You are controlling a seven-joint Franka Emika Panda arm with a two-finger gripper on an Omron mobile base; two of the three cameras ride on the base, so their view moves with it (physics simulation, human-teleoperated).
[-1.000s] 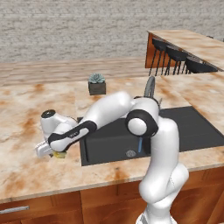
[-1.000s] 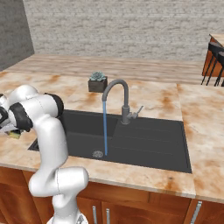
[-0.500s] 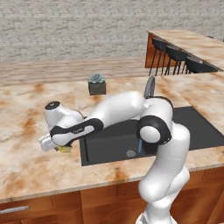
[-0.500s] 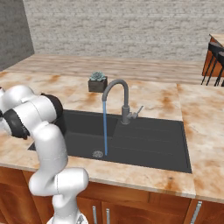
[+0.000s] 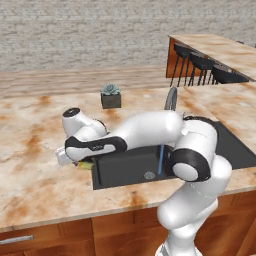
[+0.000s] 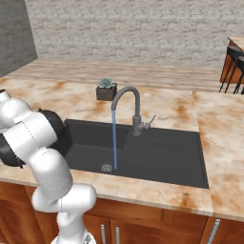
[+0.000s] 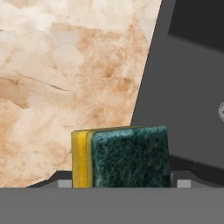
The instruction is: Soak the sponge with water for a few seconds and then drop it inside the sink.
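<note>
The sponge is being held in the claw, clamped between the two grey fingertips that are showing at either side of it in the hand view. It is being kept on edge, with the yellow body turned toward the marble side and the dark green layer facing the camera.

The sink is being taken as the landmark. In the left base view the claw is being held low at the sink's left rim, with a sliver of the yellow sponge being shown beneath the white hand, just over the desk beside the basin's corner. In the hand view the sponge is being seen against the dark edge of the sink, with the marble desk lying to one side of it; whether it is being held over the basin or over the desk cannot be told.

The water is being poured in a thin blue stream from the curved grey faucet at the sink's back rim, and it is being received near the round drain in the basin floor, well apart from the sponge. A small potted succulent is being left standing on the desk behind the sink.
</note>
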